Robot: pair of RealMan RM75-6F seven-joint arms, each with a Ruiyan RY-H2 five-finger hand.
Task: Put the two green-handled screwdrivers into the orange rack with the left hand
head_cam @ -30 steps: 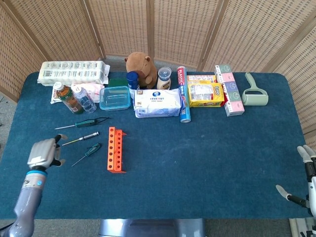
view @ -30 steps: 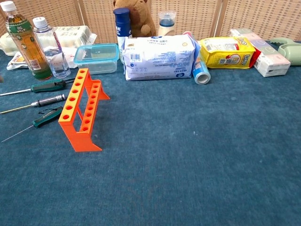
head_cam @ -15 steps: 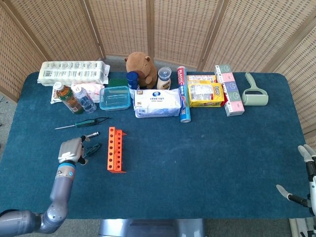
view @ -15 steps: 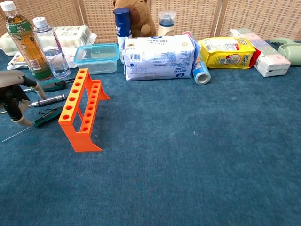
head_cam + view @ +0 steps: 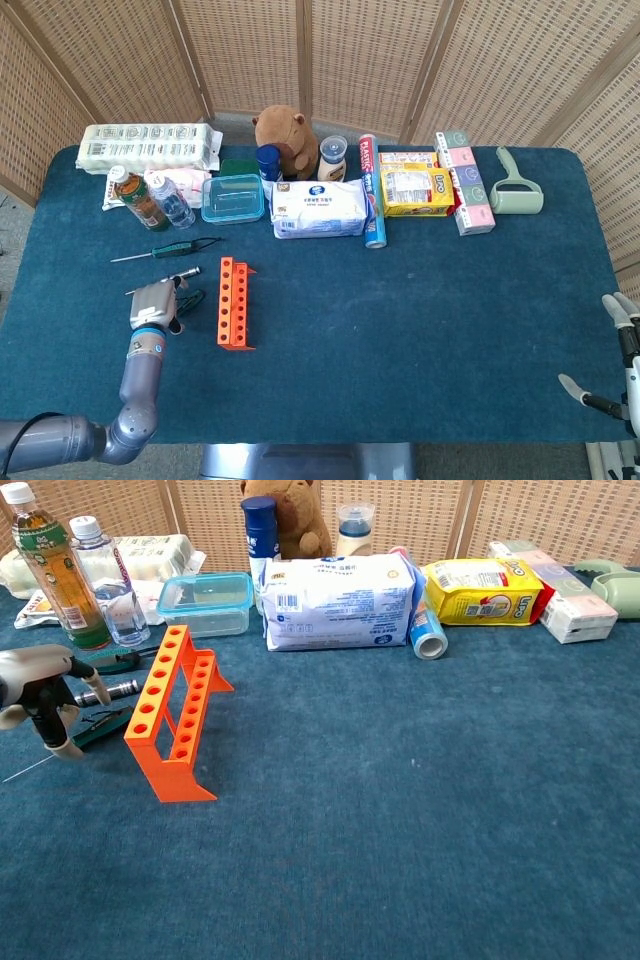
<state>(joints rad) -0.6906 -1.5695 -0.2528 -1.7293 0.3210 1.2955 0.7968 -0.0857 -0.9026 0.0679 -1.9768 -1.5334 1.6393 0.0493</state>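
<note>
The green-handled screwdrivers both lie flat toward the left edge of the surface: the larger one [image 5: 172, 250] below the bottles, the smaller one [image 5: 100, 729] just left of the orange rack [image 5: 233, 301], with a dark-handled driver [image 5: 112, 690] between them. The rack stands upright, its holes unfilled.

The surface [image 5: 420, 320] is covered in deep blue cloth, and woven wicker screens [image 5: 370, 60] close off the room behind its far edge. Along that edge sit a tea bottle [image 5: 48, 560], a water bottle [image 5: 108, 580], a clear lidded box [image 5: 205, 604], a brown plush toy [image 5: 284, 138], a white wipes pack [image 5: 338, 602] and a yellow packet [image 5: 483, 590].

The left hand [image 5: 157, 304] hovers over the smaller screwdriver; the chest view shows its fingers [image 5: 64, 735] apart, pointing down, clamped on nothing. Only the head view shows the right hand [image 5: 612, 370], at the near right corner, fingers spread.
</note>
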